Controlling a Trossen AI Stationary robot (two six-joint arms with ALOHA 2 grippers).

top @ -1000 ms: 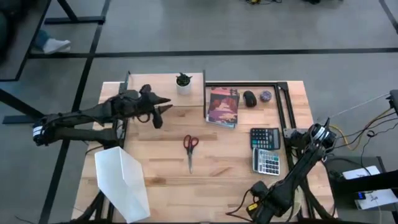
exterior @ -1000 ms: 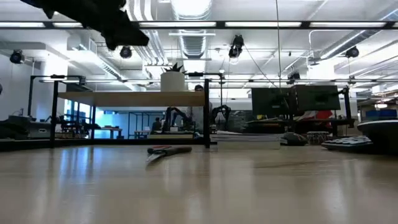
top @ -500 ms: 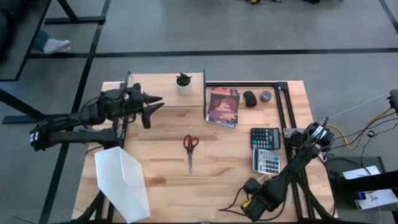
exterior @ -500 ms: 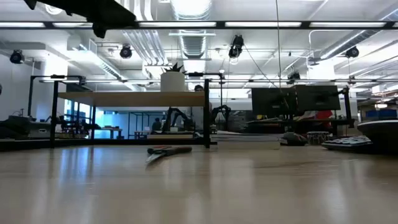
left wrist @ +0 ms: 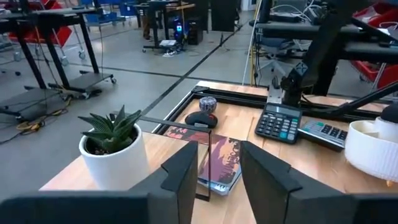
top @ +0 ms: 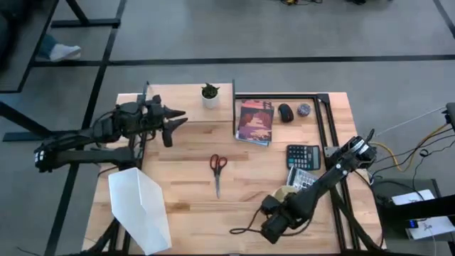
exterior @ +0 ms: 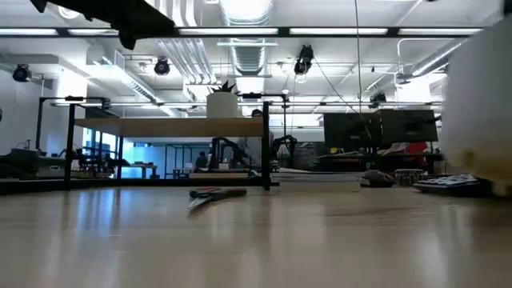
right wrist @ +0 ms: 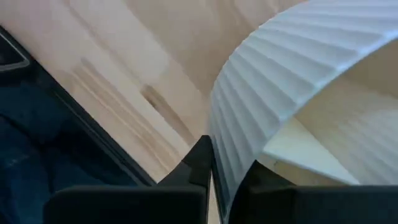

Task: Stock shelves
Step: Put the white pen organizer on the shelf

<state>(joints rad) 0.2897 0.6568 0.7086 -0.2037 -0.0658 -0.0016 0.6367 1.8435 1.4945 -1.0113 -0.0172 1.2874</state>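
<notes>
From above I see my left gripper over the shelves at the desk's far left, beside a potted plant. My right gripper sits near-right. Scissors lie mid-desk; book and calculators right.

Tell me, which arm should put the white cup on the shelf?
Right, probably. The right gripper grips the cup by its rim. The left gripper hangs open and empty above the shelf.
</notes>
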